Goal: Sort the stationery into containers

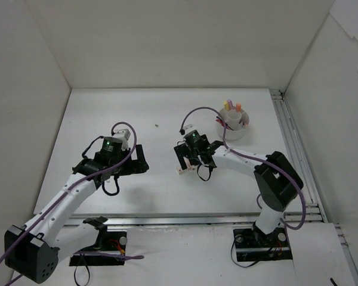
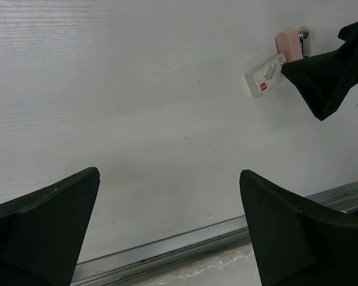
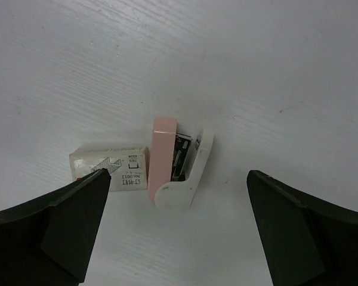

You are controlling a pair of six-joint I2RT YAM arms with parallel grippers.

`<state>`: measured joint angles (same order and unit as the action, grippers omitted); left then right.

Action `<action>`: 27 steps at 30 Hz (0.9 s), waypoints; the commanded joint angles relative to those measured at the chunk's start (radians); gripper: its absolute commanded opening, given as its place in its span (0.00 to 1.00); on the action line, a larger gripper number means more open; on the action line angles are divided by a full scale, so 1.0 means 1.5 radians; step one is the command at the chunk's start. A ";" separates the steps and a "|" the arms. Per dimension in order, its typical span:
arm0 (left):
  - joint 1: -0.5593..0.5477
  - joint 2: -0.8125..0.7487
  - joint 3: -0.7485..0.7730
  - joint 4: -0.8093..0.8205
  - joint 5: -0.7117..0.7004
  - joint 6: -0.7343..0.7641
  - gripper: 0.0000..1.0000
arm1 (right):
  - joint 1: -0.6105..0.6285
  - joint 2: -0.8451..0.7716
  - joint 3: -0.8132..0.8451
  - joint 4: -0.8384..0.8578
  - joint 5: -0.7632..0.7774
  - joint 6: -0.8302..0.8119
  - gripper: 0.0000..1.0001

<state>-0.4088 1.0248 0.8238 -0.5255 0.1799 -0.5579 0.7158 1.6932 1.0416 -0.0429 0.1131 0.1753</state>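
- Right gripper [image 3: 179,176]: jaws spread, above pink stapler [image 3: 164,156] and staple box [image 3: 110,170], mid-worktop; likely lining up a pick.
- Left gripper [image 2: 169,173]: jaws spread, empty, toward left edge.
- Dish [image 1: 233,134]: far-right corner, markers [image 1: 232,107] upright inside.

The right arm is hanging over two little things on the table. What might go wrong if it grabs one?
The pink stapler and the staple box lie touching, so the open right gripper above them might catch both or knock one aside. The stapler looks partly open and could slip when squeezed. The white dish holds upright markers, which a drop could topple.
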 commanded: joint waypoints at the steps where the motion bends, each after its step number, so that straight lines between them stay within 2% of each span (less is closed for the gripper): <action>1: -0.009 -0.013 0.026 0.018 -0.030 -0.016 1.00 | 0.006 0.020 0.026 0.009 0.003 0.039 0.96; 5: -0.016 -0.010 0.028 0.013 -0.039 -0.020 1.00 | 0.005 0.047 0.034 0.010 0.051 0.057 0.93; 8: -0.022 -0.012 0.029 0.008 -0.050 -0.027 1.00 | 0.004 0.066 0.046 0.014 0.061 0.068 0.87; 11: -0.028 -0.017 0.028 0.005 -0.060 -0.032 1.00 | 0.003 0.084 0.062 0.014 0.065 0.068 0.68; 12: -0.028 -0.018 0.028 0.004 -0.061 -0.032 1.00 | 0.001 0.087 0.065 0.014 0.065 0.068 0.59; 14: -0.028 -0.020 0.028 0.003 -0.062 -0.034 1.00 | -0.001 0.088 0.066 0.014 0.063 0.068 0.52; 15: -0.028 -0.017 0.029 0.002 -0.062 -0.034 1.00 | -0.008 0.087 0.065 0.014 0.060 0.070 0.44; 19: -0.028 -0.007 0.031 0.002 -0.064 -0.033 1.00 | -0.014 0.065 0.057 0.016 0.032 0.062 0.25; 22: -0.028 0.001 0.037 0.007 -0.063 -0.031 1.00 | -0.019 0.023 0.051 0.024 0.052 0.048 0.19; 25: -0.034 0.009 0.039 0.010 -0.060 -0.027 1.00 | -0.028 -0.042 0.029 0.073 0.062 0.030 0.18; 27: -0.034 0.012 0.040 0.012 -0.058 -0.027 1.00 | -0.068 -0.079 0.010 0.142 0.048 0.032 0.18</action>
<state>-0.4511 1.0355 0.8249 -0.5404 0.1017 -0.5953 0.6731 1.7283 1.0637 0.0071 0.1638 0.2375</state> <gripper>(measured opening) 0.996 0.301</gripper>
